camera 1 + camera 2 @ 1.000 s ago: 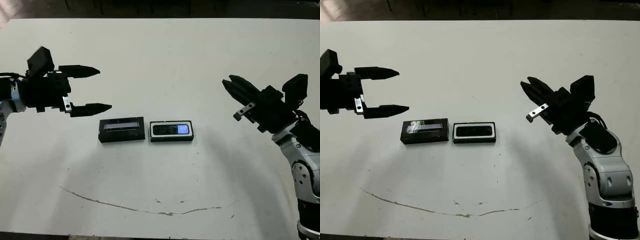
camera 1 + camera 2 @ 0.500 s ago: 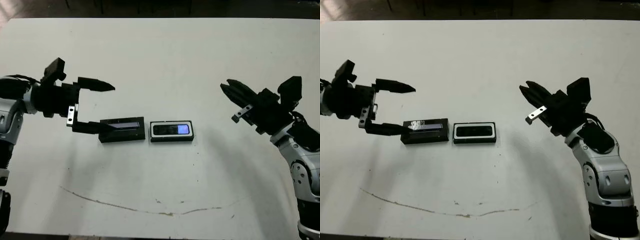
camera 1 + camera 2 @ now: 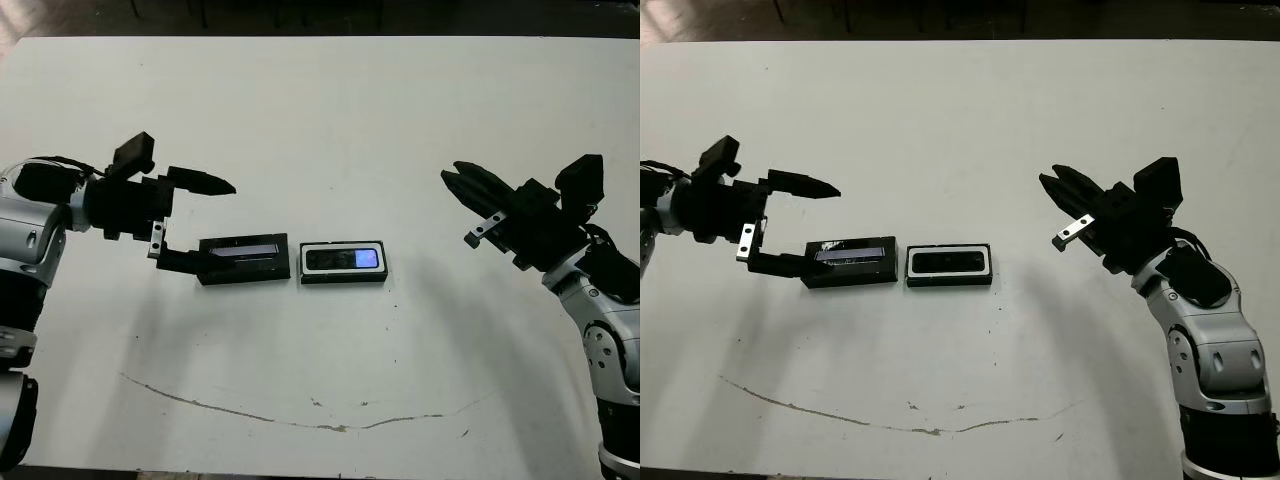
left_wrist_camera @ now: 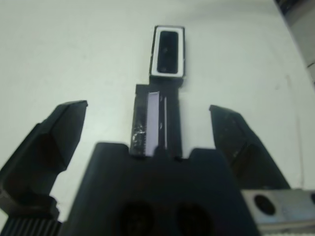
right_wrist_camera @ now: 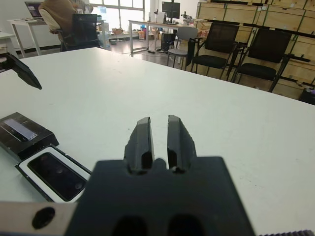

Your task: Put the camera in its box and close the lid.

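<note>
spreading wide, the left gripper (image 3: 205, 222) has one finger at the left end of the lid (image 3: 244, 259), the other raised above the table (image 3: 320, 110). the lid lies flat, stripe up, just left of the box (image 3: 343, 262), which holds the camera (image 3: 342, 259). no writing can be read on them. the right gripper (image 3: 1054, 190) hangs well apart to the right, its fingers (image 5: 142, 142) almost pressed together, holding nothing

Camera (image 3: 343, 259) lies in box (image 3: 343, 277); striped lid (image 3: 244, 259) just beside.
</note>
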Action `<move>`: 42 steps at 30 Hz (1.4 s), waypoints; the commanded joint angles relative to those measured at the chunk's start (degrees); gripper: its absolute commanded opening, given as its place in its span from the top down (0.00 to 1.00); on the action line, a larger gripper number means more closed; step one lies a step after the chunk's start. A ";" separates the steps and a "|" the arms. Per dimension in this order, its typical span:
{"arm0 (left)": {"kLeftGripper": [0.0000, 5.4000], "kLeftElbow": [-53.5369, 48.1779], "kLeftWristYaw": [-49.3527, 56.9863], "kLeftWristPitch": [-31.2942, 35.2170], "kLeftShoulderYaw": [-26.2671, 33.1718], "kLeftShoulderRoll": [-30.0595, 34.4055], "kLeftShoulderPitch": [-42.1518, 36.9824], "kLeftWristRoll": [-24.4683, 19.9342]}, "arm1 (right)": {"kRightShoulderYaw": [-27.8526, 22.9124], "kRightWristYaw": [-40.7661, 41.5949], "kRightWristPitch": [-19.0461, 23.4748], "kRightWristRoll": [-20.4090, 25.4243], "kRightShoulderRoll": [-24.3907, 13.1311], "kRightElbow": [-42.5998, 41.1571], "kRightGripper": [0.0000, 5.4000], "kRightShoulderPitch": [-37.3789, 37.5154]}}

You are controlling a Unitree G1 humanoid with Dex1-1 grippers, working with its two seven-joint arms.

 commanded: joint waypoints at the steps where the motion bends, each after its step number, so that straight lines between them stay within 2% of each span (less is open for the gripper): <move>1: 0.01 -0.27 -0.16 -1.67 -1.34 -0.39 1.02 1.68 | -0.44 0.60 1.30 0.73 -0.95 0.22 1.00 1.16; 3: 0.01 0.77 -1.08 -3.99 -1.73 -0.79 0.85 1.92 | -0.52 0.38 1.85 0.93 -1.15 -0.31 1.00 1.13; 13: 0.01 0.56 0.03 -6.54 -3.90 -0.75 2.65 5.35 | -0.15 0.23 2.03 0.55 -1.83 -1.02 1.00 0.91; 15: 0.01 0.94 0.00 -9.25 -4.24 -0.70 2.86 6.22 | -0.16 0.35 1.88 0.52 -1.91 -0.80 1.00 0.90; 19: 0.01 0.99 0.27 -7.18 -4.22 -0.64 3.18 6.21 | -0.28 0.57 1.51 0.71 -1.91 -0.46 1.00 0.95; 23: 0.01 2.03 1.15 -10.40 -4.12 -0.92 3.47 7.16 | -0.27 0.50 2.15 0.74 -2.27 -0.93 1.00 0.99; 31: 0.01 5.10 1.48 -10.40 -4.84 -1.32 3.07 7.97 | -0.41 -0.10 2.48 0.52 -2.41 -1.53 1.00 1.30; 35: 0.01 6.10 1.68 -13.05 -4.54 -1.53 3.25 8.10 | -0.37 -0.01 2.16 0.39 -2.35 -1.25 1.00 1.43; 38: 0.01 6.09 2.08 -11.10 -4.31 -1.48 3.49 7.79 | -0.37 -0.26 2.32 0.48 -2.08 -1.21 1.00 1.61; 42: 0.01 6.28 2.42 -12.07 -4.37 -1.01 4.04 8.35 | -0.32 -0.36 2.56 0.84 -1.97 -1.51 1.00 1.99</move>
